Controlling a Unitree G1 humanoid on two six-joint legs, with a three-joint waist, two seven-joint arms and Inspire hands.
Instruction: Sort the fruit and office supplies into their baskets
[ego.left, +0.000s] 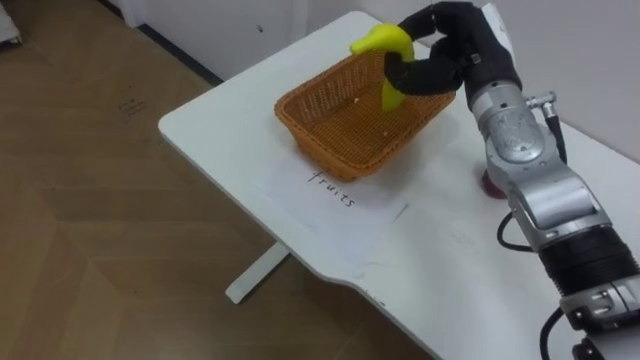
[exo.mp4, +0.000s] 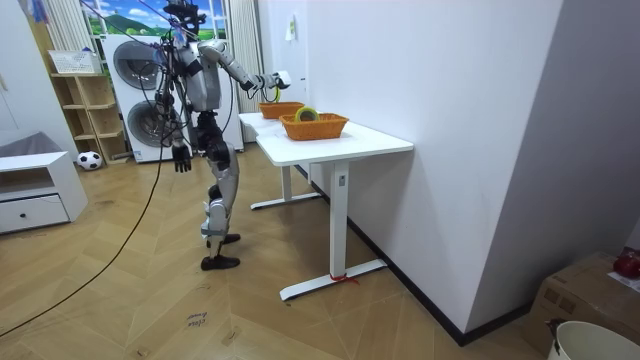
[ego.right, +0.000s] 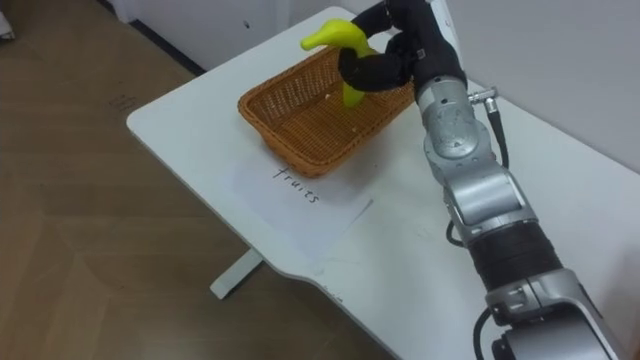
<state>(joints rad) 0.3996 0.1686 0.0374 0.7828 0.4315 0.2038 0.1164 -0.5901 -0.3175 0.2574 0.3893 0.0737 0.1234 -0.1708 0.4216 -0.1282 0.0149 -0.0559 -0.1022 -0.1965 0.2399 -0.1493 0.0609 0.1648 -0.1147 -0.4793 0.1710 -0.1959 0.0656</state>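
Note:
My right hand (ego.left: 452, 52) is shut on a yellow banana (ego.left: 383, 40) and holds it just above the far rim of a brown wicker basket (ego.left: 300, 120). The basket stands on the white table (ego.left: 225, 130) near its corner, and its inside looks empty. A paper sheet (ego.left: 335, 195) with a handwritten label lies in front of it. In the room view I stand at the table's far end with the right hand (exo.mp4: 268, 84) stretched over that basket (exo.mp4: 280, 108). My left hand (exo.mp4: 181, 158) hangs open at my side.
A small red thing (ego.left: 489, 186) lies on the table, partly hidden behind my right forearm. A second wicker basket (exo.mp4: 318, 128) with a green and yellow item (exo.mp4: 306, 114) stands nearer the room camera. The table's edge runs close to the left of the first basket, wood floor below.

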